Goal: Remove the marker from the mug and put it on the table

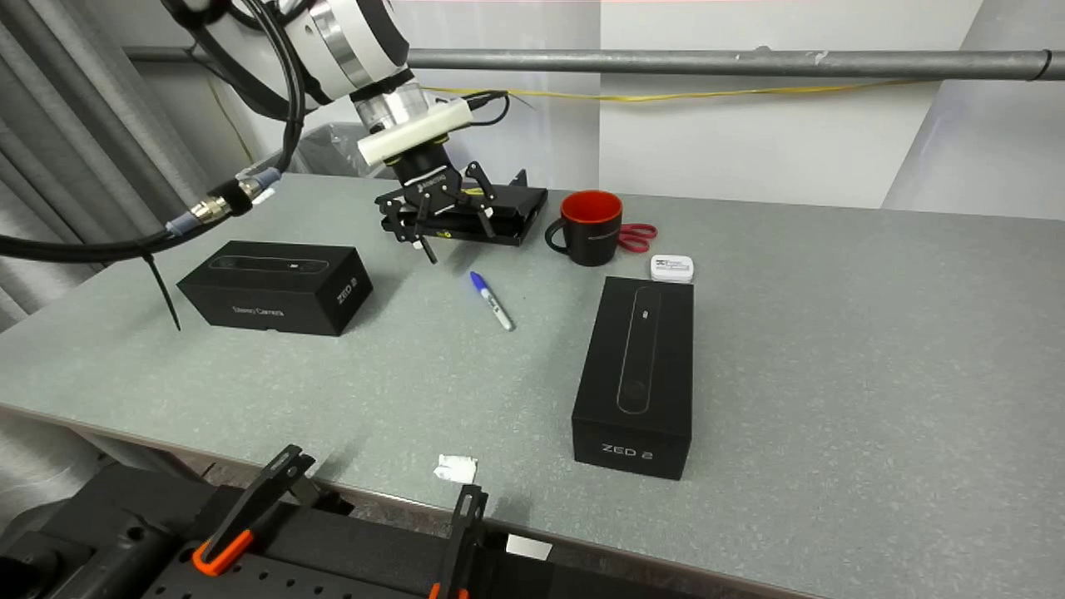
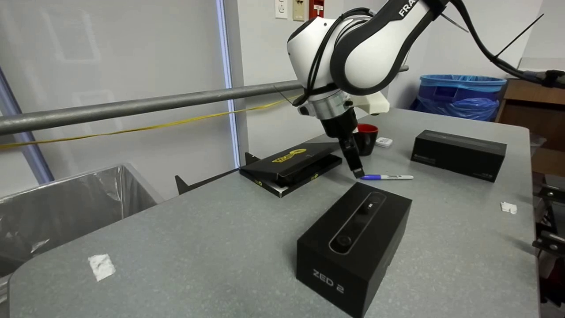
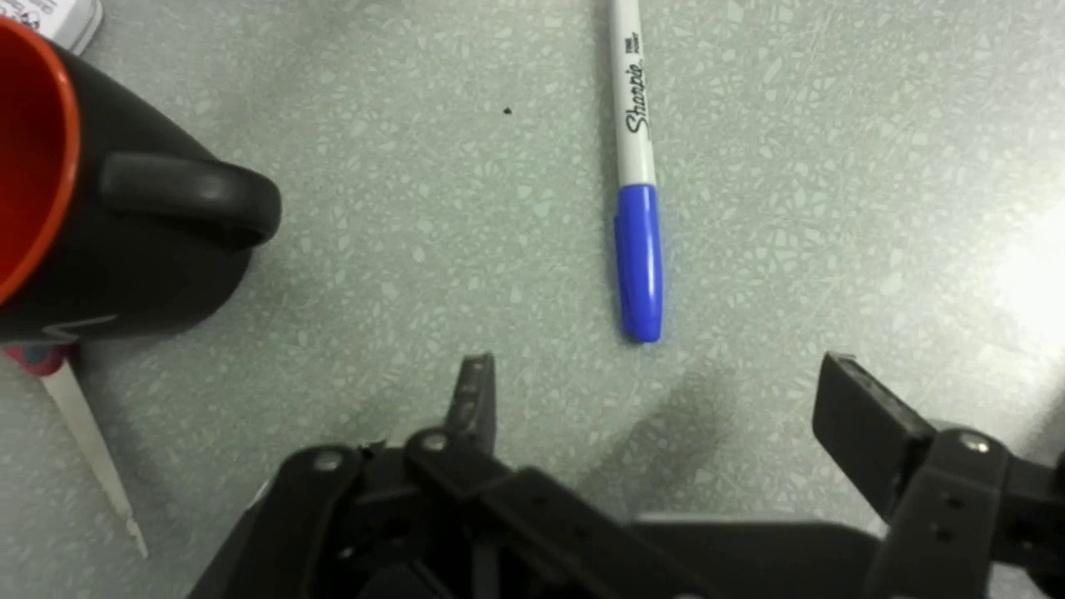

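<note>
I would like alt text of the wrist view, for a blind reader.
A slim white marker with a blue cap lies on the speckled grey tabletop, ahead of the open black gripper. At the left, a round black mug, red inside, partly hides red-handled scissors.

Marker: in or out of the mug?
Out. In the wrist view the marker lies flat on the table, with a visible gap between it and the mug.
</note>
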You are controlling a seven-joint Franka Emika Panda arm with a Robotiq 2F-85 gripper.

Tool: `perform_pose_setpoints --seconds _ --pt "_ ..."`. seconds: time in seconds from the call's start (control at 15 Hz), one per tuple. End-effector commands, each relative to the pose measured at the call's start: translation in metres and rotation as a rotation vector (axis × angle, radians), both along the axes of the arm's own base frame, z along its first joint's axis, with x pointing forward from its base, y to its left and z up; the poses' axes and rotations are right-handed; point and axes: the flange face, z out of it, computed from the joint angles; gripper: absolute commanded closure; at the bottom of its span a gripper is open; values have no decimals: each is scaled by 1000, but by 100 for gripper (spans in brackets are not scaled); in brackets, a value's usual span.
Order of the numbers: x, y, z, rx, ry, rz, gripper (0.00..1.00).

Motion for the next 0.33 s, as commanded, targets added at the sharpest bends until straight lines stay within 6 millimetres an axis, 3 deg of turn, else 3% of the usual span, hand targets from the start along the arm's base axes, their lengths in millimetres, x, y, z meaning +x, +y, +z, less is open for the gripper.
perform_pose_setpoints --seconds 0.0,0.27 --pt "1 1 1 0 -3 -2 0" --pt "4 1 3 -2 -11 -6 0"
